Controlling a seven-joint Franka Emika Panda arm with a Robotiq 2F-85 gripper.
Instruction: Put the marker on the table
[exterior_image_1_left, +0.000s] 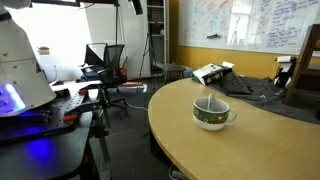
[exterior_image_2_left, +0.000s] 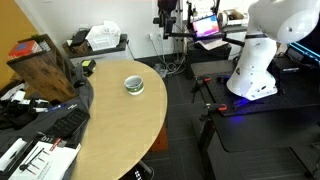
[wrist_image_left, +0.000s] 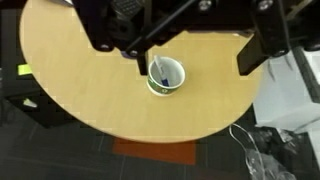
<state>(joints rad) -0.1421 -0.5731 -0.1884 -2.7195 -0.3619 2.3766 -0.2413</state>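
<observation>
A white mug with a green band (wrist_image_left: 165, 76) stands on the tan wooden table (wrist_image_left: 90, 80) near its curved edge. The marker (wrist_image_left: 161, 70), blue and pale grey-white, stands tilted inside the mug. My gripper (wrist_image_left: 195, 62) hangs high above the table, open and empty. Its left finger (wrist_image_left: 140, 62) appears just beside the mug and its right finger (wrist_image_left: 250, 55) is well clear of it. The mug shows in both exterior views (exterior_image_1_left: 212, 113) (exterior_image_2_left: 133, 84), with the marker (exterior_image_1_left: 205, 102) poking out of it only in the first. The gripper itself shows only in the second exterior view.
Dark clothing (exterior_image_1_left: 250, 86) and a white box (exterior_image_1_left: 211, 72) lie on the table's far part. A wooden box (exterior_image_2_left: 45, 65) and a keyboard (exterior_image_2_left: 62, 124) crowd one end. My white base (exterior_image_2_left: 258, 60) stands on a black desk beside the table.
</observation>
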